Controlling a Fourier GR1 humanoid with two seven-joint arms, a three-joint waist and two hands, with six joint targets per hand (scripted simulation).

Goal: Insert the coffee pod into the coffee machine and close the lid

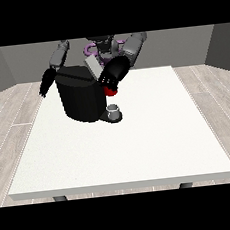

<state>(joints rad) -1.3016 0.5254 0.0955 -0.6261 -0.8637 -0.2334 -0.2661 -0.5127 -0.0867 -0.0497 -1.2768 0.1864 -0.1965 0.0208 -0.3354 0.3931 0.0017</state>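
The black coffee machine (80,98) stands on the white table (140,144) at the back left. Its grey lid (93,66) is tilted up above the top. The hand at the view's right (111,76) is at the machine's upper right corner, just above a red thing at the machine (110,91). A small grey thing (114,108) sits on the machine's low base at the front right; it is a mug, not the pod. The hand at the view's left (46,84) hangs beside the machine's left side with straight fingers, holding nothing.
The table's front edge (124,185) lies well away from the machine. The robot's torso (102,45) stands right behind the machine at the table's far edge.
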